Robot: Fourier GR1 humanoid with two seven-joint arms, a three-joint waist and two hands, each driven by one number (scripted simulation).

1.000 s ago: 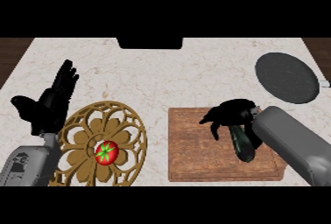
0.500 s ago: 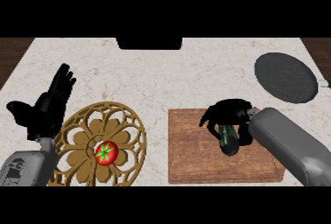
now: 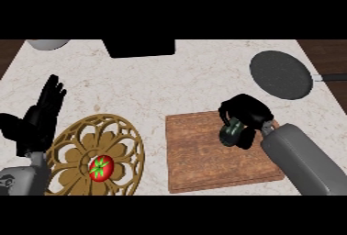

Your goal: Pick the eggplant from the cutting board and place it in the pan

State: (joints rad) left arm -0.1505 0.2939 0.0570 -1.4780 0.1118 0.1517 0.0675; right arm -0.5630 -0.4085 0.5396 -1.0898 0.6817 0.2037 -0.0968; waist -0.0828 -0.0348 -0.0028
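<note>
Right hand (image 3: 245, 112) fingers curled round eggplant (image 3: 234, 133) over board (image 3: 220, 156); pan (image 3: 281, 74) beyond board; left hand (image 3: 39, 119) fingers straight.

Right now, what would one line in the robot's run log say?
right hand: curled round eggplant, over cutting board | pan: holds nothing | left hand: open, resting at left

Cutting board (image 3: 210, 156) lies on the table (image 3: 176, 78), right of the trivet (image 3: 95, 158), which carries a tomato (image 3: 102, 167). Pan (image 3: 281, 74) sits behind the board, at the far right. Eggplant (image 3: 234, 134) is over the board's right part, within the right hand (image 3: 245, 112). Left hand (image 3: 37, 121) stands left of the trivet.
</note>
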